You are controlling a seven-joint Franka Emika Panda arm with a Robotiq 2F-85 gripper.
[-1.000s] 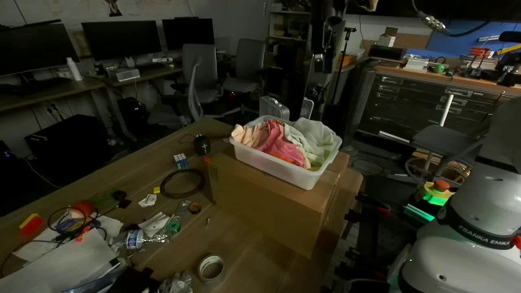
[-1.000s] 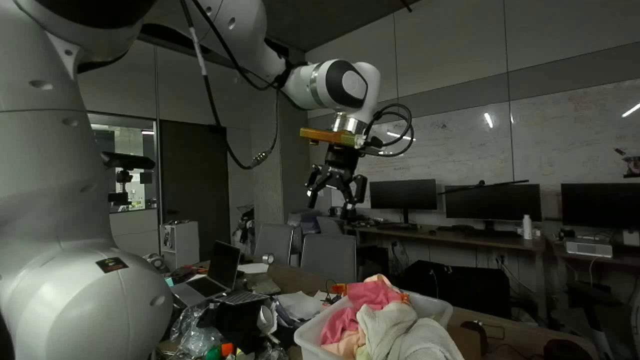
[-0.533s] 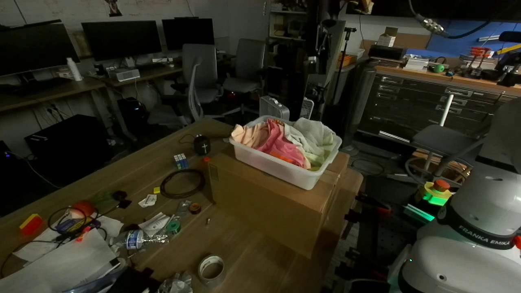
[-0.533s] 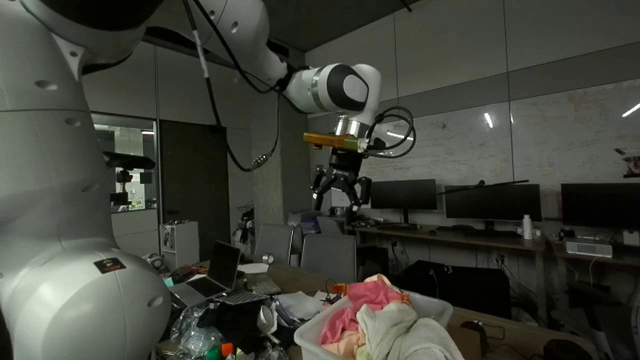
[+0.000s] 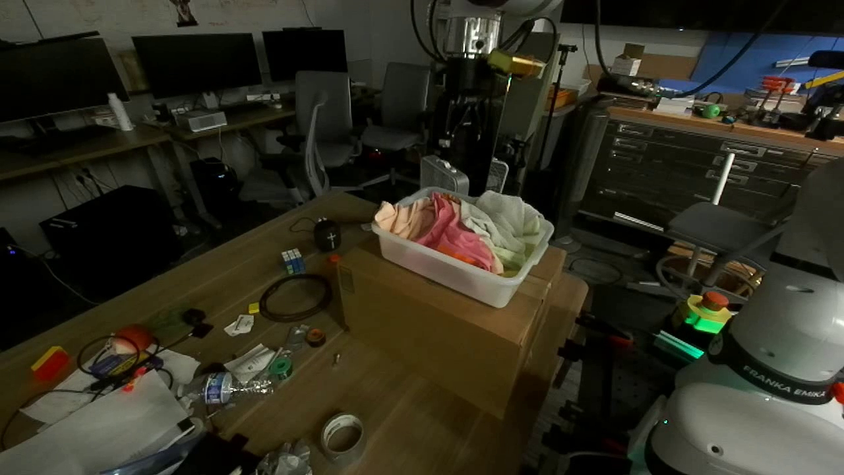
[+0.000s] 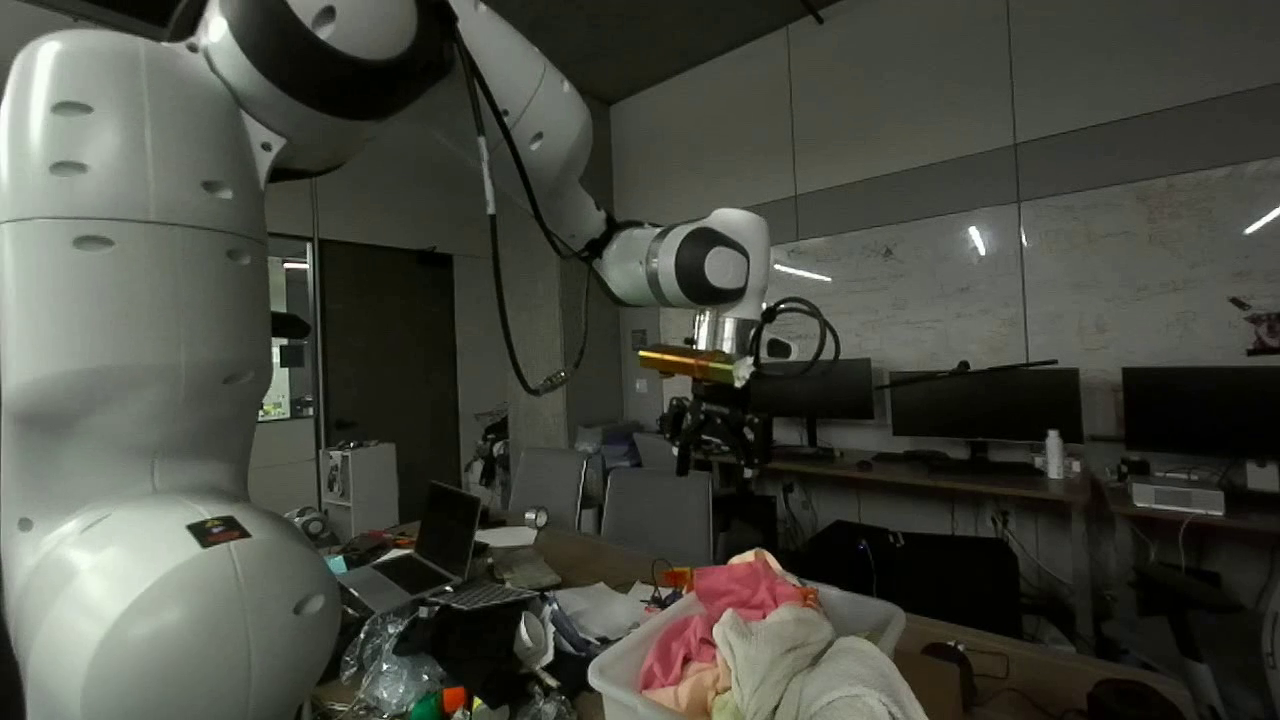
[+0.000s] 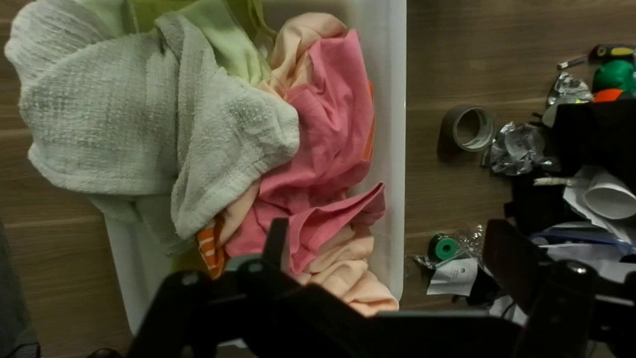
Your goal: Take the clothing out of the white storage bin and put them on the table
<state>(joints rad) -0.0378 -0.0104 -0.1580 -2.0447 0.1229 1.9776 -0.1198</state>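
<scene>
In an exterior view the white arm (image 6: 130,340) stands upright below a black-and-white joint (image 6: 340,60), where it folds over, and the forearm (image 6: 545,100) slopes down to the wrist (image 6: 705,270). A dark band (image 5: 784,381) on the arm reads FRANKA EMIKA. Under the wrist come a metallic collar (image 6: 725,332) and an amber bar (image 6: 690,364) set crosswise, and below these hangs the black gripper (image 6: 717,466), pointing down in both exterior views. In the wrist view its two fingers (image 7: 277,243) stand wide apart, both dark and about level with each other.
</scene>
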